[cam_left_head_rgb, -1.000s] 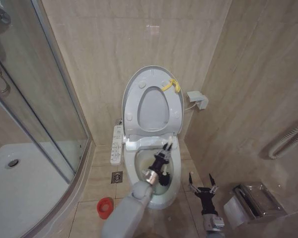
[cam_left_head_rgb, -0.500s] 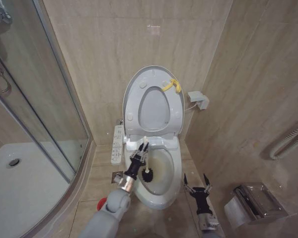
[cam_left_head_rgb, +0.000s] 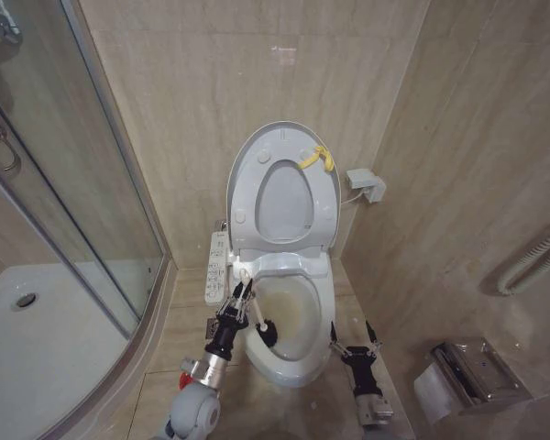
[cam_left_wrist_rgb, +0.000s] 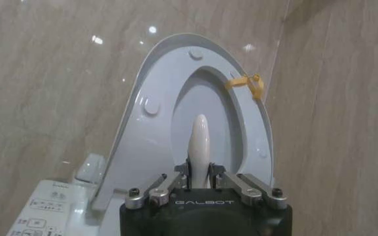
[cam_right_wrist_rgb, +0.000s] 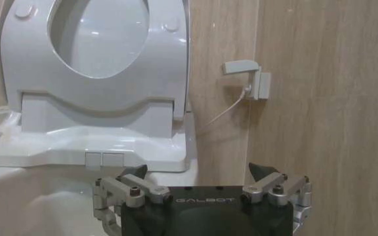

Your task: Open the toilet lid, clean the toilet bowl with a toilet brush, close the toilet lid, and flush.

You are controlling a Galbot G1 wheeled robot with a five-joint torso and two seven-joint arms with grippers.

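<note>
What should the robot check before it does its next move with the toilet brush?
1. Toilet lid up against the wall, out of the way: ok.
2. Left gripper shut on the toilet brush handle: ok.
3. Bristle head inside the toilet bowl, near its left rim: ok.
4. Right gripper clear of the bowl, jaws open beside it: ok.
5. Bowl clean: not ok, yellowish staining shows inside.
6. Bristles touching the bowl wall: cannot tell.
</note>
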